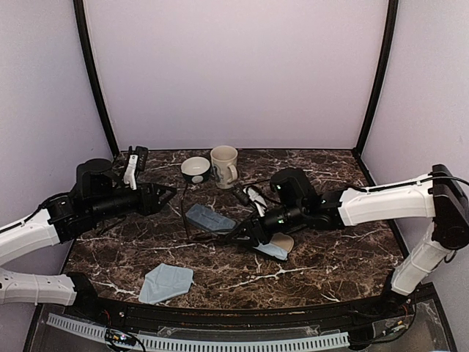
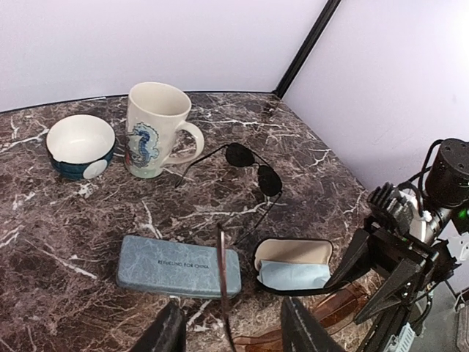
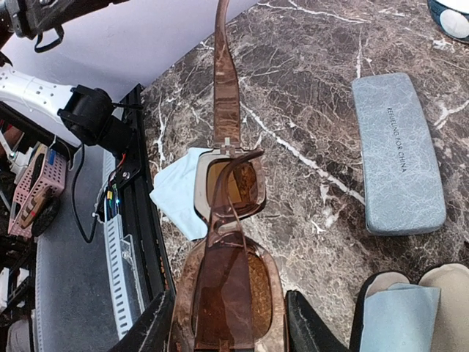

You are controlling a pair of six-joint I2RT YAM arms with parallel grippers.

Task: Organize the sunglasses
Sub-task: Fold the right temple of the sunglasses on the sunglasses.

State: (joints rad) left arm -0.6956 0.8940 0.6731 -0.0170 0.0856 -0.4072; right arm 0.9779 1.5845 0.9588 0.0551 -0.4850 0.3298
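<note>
Brown sunglasses (image 3: 231, 293) are pinched in the right gripper (image 3: 233, 324), held close to the open case. One arm is folded across the lenses and the other sticks straight out. The left gripper (image 2: 227, 334) has its fingers apart, with that slim outstretched arm (image 2: 221, 279) just ahead of them, seemingly untouched.

Here's the danger: close off-centre or push the wrong way and the hinge twists. The frame could also slide out of the right's pinch on those smooth lenses. With one arm out, the pair won't fit a case either.

The black oval case (image 2: 292, 248) lies open with a blue cloth (image 2: 293, 275) inside. The grey-blue hard case (image 2: 178, 265) is shut, contents hidden. The bowl (image 2: 66, 167) looks empty, and nothing shows in the mug (image 2: 150, 139). The wire-framed sunglasses (image 2: 268, 180) lie unfolded near the mug.
</note>
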